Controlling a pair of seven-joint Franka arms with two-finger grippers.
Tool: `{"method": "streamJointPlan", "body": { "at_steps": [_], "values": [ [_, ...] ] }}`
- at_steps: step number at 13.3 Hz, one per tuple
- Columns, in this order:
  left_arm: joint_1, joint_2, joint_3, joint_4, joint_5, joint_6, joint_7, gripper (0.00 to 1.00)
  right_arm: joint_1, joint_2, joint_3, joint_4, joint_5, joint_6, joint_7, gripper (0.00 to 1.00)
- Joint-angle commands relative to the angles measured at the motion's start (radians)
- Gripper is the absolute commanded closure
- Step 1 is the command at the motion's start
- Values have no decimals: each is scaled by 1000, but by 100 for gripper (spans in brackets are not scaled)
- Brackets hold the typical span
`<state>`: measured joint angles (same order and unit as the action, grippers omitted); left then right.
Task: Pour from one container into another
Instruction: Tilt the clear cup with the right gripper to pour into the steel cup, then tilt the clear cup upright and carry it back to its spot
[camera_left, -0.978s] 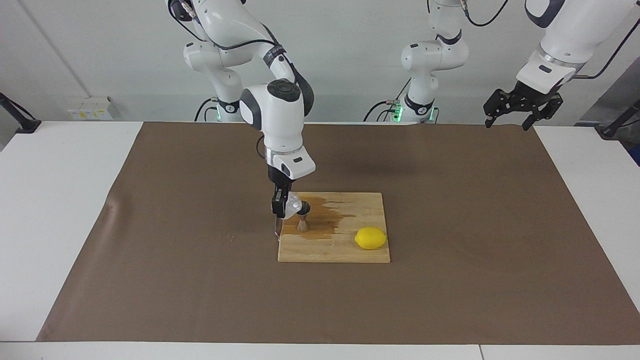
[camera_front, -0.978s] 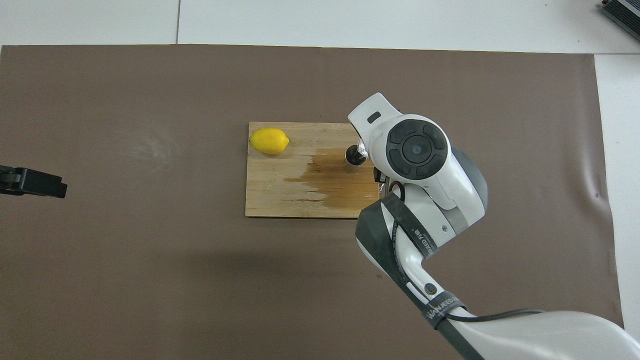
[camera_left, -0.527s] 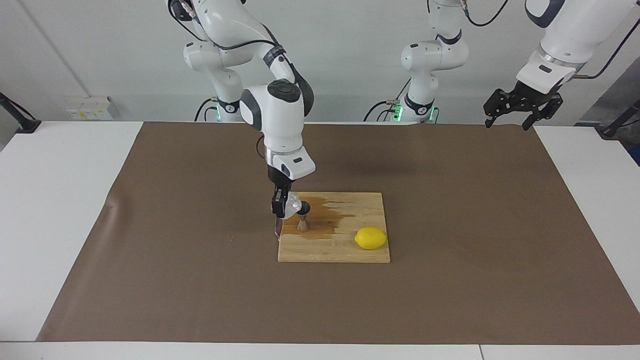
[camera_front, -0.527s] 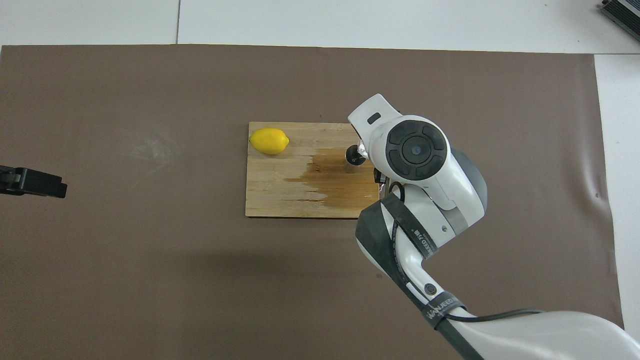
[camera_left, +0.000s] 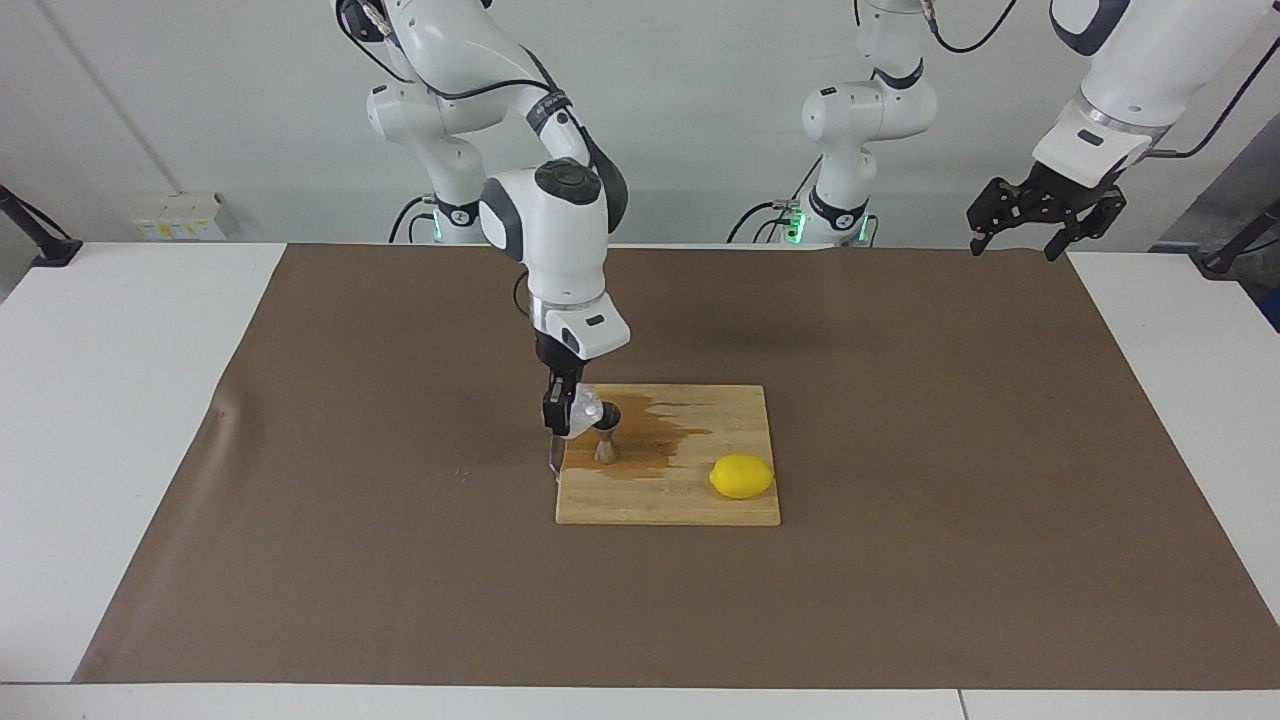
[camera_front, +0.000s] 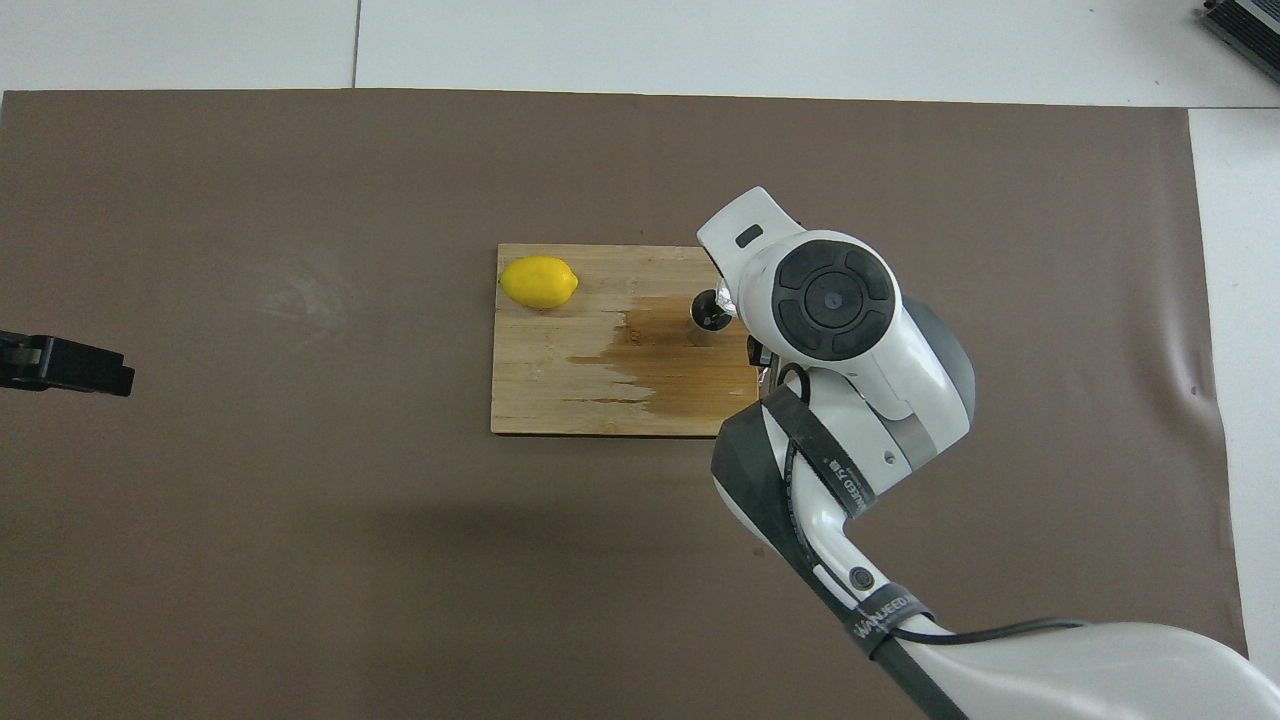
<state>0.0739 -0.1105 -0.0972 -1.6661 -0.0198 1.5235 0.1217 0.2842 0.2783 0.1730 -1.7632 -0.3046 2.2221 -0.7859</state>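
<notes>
On a wooden board, near the middle of its edge toward the right arm's end, stands the small steel jigger. My right gripper is shut on the translucent whitish cup, which it holds tipped on its side just above the jigger's mouth. From overhead, the right arm's wrist covers the gripper and all but a sliver of the cup. My left gripper waits open and empty, raised over the left arm's end of the mat.
A yellow lemon lies on the board's corner toward the left arm's end, farther from the robots. A dark wet stain spreads on the board around the jigger. A brown mat covers the table.
</notes>
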Motion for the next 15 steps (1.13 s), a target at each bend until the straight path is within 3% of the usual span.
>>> {"method": "streamJointPlan", "body": {
  "at_steps": [1, 12, 15],
  "values": [
    [14, -26, -7, -23, 12, -6, -5, 0, -17, -53, 6, -35, -11, 5, 51, 59],
    [14, -26, -7, -23, 12, -6, -5, 0, -66, -68, 6, -47, 212, 70, 43, 59],
    [14, -26, -7, -23, 12, -6, -5, 0, -109, -88, 6, -47, 330, 76, 14, 59]
  ]
}}
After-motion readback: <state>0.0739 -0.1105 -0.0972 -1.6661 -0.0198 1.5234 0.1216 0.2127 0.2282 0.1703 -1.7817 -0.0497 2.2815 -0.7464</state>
